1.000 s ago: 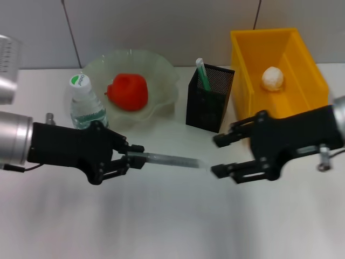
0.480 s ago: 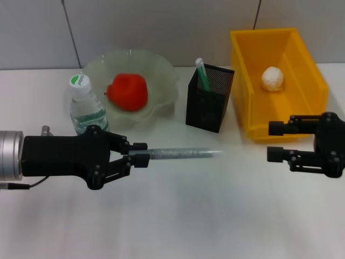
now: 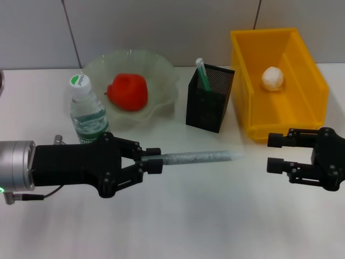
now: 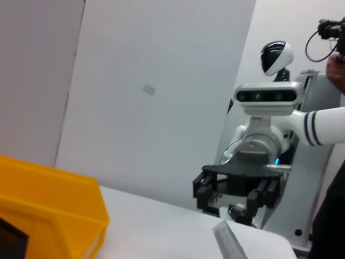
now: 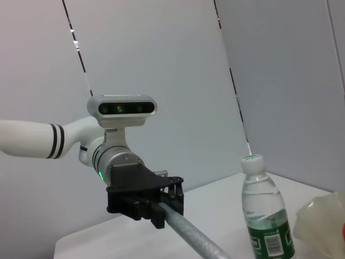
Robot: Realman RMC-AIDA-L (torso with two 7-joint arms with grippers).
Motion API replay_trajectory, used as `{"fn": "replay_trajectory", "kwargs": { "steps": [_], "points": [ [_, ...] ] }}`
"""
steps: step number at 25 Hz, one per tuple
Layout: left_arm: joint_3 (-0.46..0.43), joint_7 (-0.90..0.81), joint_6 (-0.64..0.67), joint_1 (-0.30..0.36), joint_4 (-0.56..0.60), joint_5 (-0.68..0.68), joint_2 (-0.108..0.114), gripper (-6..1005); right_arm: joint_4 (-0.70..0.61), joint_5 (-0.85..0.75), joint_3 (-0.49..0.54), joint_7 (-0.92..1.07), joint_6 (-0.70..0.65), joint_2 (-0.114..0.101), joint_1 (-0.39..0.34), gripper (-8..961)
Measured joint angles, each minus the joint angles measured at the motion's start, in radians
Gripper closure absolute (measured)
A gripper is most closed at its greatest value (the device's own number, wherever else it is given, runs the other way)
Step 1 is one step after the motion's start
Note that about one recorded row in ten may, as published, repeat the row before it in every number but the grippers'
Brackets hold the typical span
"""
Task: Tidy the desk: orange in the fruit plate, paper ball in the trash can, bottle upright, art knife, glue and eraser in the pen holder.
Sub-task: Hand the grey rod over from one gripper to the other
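Item: grey stick (image 3: 197, 157), clamped at one end by my left gripper (image 3: 153, 160). Right gripper (image 3: 276, 152) idle, fingers apart. Risk: long overhang may clip the pen holder (image 3: 209, 99) rim.

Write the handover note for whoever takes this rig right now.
Left gripper: shut on a long grey stick, held level above the table, tip toward the right arm.
Right gripper: open, empty, in front of the trash can.
Done: orange in the fruit plate; paper ball in the trash can; bottle upright beside the plate; one green-and-white item already standing in the pen holder.
Left: get the stick into the pen holder. Eraser not visible in any view, so check the holder before assuming it is in.
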Motion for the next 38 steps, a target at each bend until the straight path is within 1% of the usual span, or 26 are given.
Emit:
{"fn": "replay_trajectory", "kwargs": {
  "steps": [4, 11, 15, 17, 22, 38],
  "points": [
    [0.003, 0.008, 0.008, -0.003, -0.016, -0.003, -0.007, 841, 0.010, -0.003, -0.009, -0.014, 0.003, 0.000, 0.007, 373],
    [0.006, 0.009, 0.013, -0.004, -0.026, -0.004, -0.014, 840, 0.030, -0.004, -0.041, -0.029, -0.007, 0.007, 0.025, 374],
    [0.005, 0.009, 0.015, -0.009, -0.036, -0.004, -0.015, 840, 0.043, -0.004, -0.043, -0.043, -0.019, 0.011, 0.033, 375],
    [0.005, 0.013, 0.016, -0.012, -0.045, -0.004, -0.015, 840, 0.046, -0.004, -0.059, -0.047, -0.022, 0.018, 0.039, 375],
    [0.008, 0.023, 0.019, -0.015, -0.061, -0.004, -0.016, 839, 0.049, -0.004, -0.080, -0.053, -0.012, 0.023, 0.044, 376],
    [0.010, 0.032, 0.025, -0.020, -0.082, 0.000, -0.016, 838, 0.053, -0.004, -0.094, -0.062, -0.020, 0.025, 0.058, 378]
  ]
}}
